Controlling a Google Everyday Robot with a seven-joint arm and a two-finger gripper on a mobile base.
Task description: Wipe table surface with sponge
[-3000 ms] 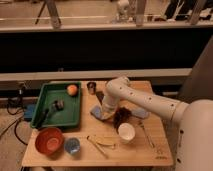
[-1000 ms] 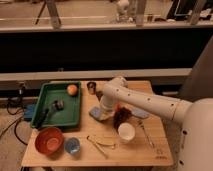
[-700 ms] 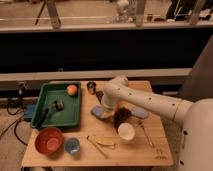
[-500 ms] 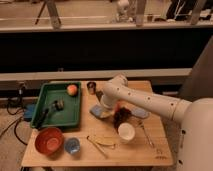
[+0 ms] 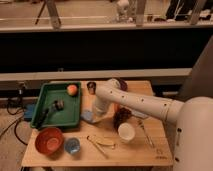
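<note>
One claw (image 5: 95, 116) down on sponge (image 5: 88, 117), tabletop (image 5: 140, 150).

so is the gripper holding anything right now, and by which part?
Yes, the sponge; by which part cannot be told. The gripper is down at the sponge on the table surface, right of the green tray; the arm hides the fingers.

High frontal view, table surface (image 5: 150, 150) below.
</note>
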